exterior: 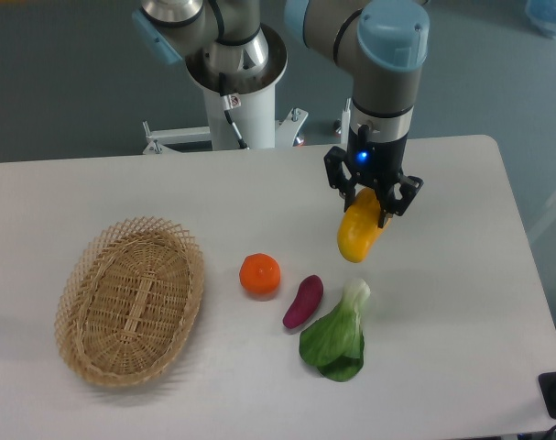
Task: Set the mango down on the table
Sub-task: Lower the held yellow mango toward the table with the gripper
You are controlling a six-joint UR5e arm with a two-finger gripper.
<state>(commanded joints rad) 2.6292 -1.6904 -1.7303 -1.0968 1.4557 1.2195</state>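
Observation:
The yellow-orange mango (360,234) hangs tilted in my gripper (369,207), which is shut on its upper end. It is held above the white table (461,275), right of centre, just above and behind the leafy green. Whether its lower tip touches the tabletop I cannot tell. The arm comes down from the top of the view.
A round orange (260,275) and a small purple eggplant (303,302) lie at the table's middle. A green bok choy (337,336) lies just below the mango. An oval wicker basket (131,300) stands at the left, holding nothing. The robot base (236,92) is at the back edge.

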